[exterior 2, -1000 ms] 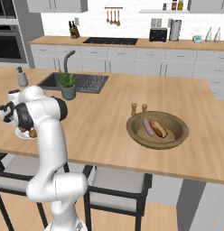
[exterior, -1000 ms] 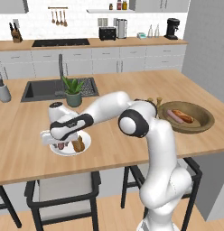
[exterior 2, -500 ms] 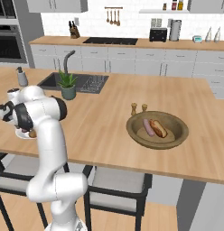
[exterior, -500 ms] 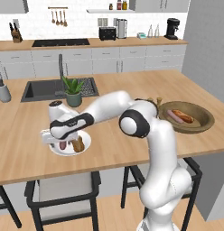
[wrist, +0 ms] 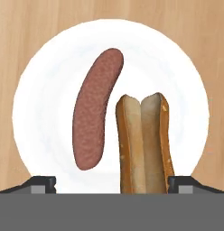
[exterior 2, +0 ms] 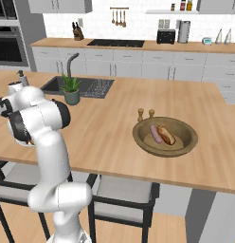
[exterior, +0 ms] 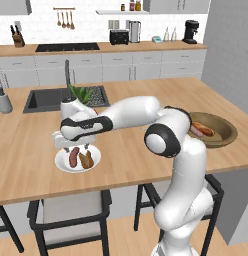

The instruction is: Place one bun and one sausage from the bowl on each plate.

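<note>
A white plate (wrist: 46, 81) lies on the wooden island, and a reddish-brown sausage (wrist: 95, 122) rests on it beside a split golden-brown bun (wrist: 143, 140). My gripper (wrist: 112, 184) hovers just over them, open, its tips wide on either side of the bun's near end. From the left base view the gripper (exterior: 79, 148) hangs over the plate (exterior: 63, 164) with sausage (exterior: 73, 157) and bun (exterior: 87, 160). The brown wooden bowl (exterior 2: 185, 147) at the right holds a pale pink sausage (exterior 2: 155, 134) and another bun (exterior 2: 166, 135). The same bowl (exterior: 226, 131) sits behind the arm's elbow.
Two small wooden shakers (exterior 2: 145, 114) stand just behind the bowl. A potted plant (exterior: 82, 95) and a dark sink (exterior: 43, 101) lie behind the plate, and a soap dispenser (exterior: 3, 100) stands at the far left. Stools (exterior: 71, 212) stand under the island's front edge.
My jaws have spread apart and the sausage now lies free on the white plate beside the bun. The arm has lifted away from the plate.
</note>
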